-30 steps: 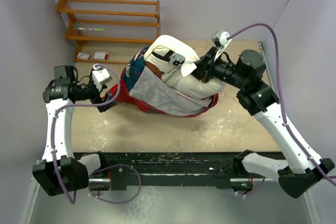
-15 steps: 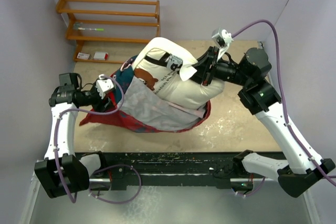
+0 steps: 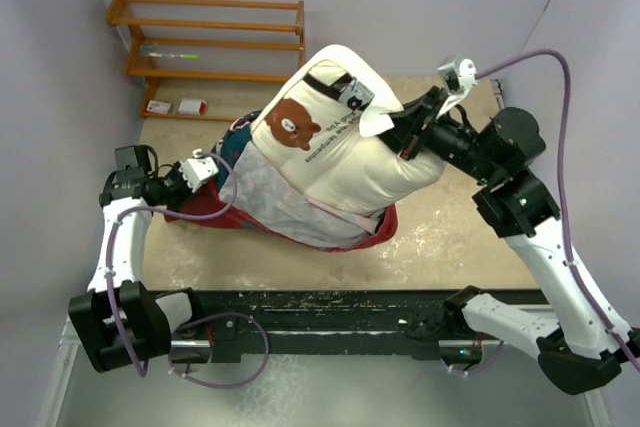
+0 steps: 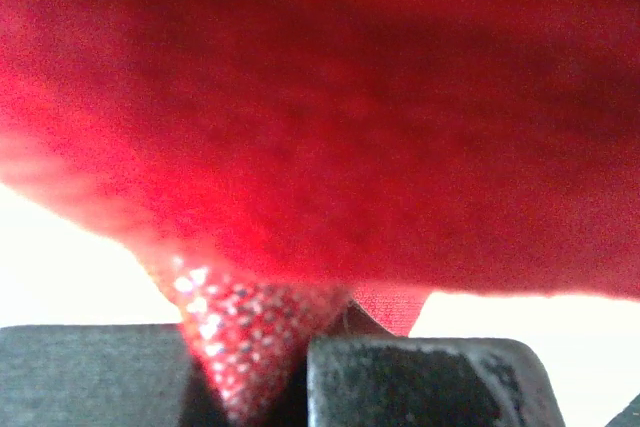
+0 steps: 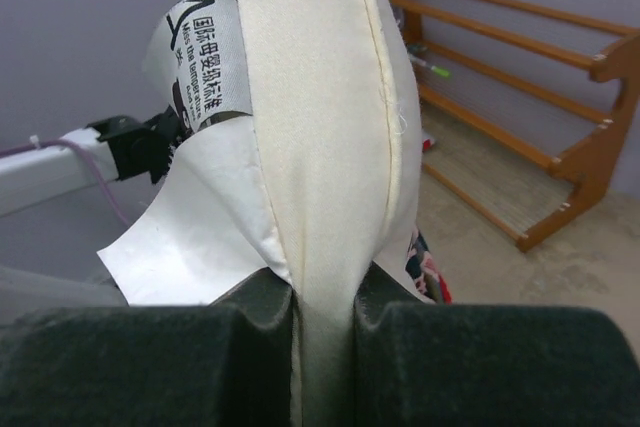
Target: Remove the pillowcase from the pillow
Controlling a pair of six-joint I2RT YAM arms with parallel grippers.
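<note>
**Pillow** (image 3: 335, 152): cream-white and plump, propped at a tilt over the middle of the table (image 3: 455, 237). A bear-face print and dark text show on its upper face. The upper half is bare; the lower end sits inside the pillowcase.

**Pillowcase** (image 3: 290, 209): red with a pale lining showing. It is gathered around the pillow's lower end and trails off to the pillow's left along the table.

**Right end effector** (image 3: 398, 133): at the pillow's right edge, jaws closed narrow on the cream seam. The wrist view shows that edge pinched between them.

**Label** (image 5: 205, 62): white with black print, hanging from the pillow's seam just beside that grip.

**Left end effector** (image 3: 215, 179): left of the pillow, jaws closed on a fold of the pillowcase. Red cloth fills its wrist view.

**Rack** (image 3: 210, 42): wooden with slatted shelves, behind the pillow to its left, against the wall.
</note>
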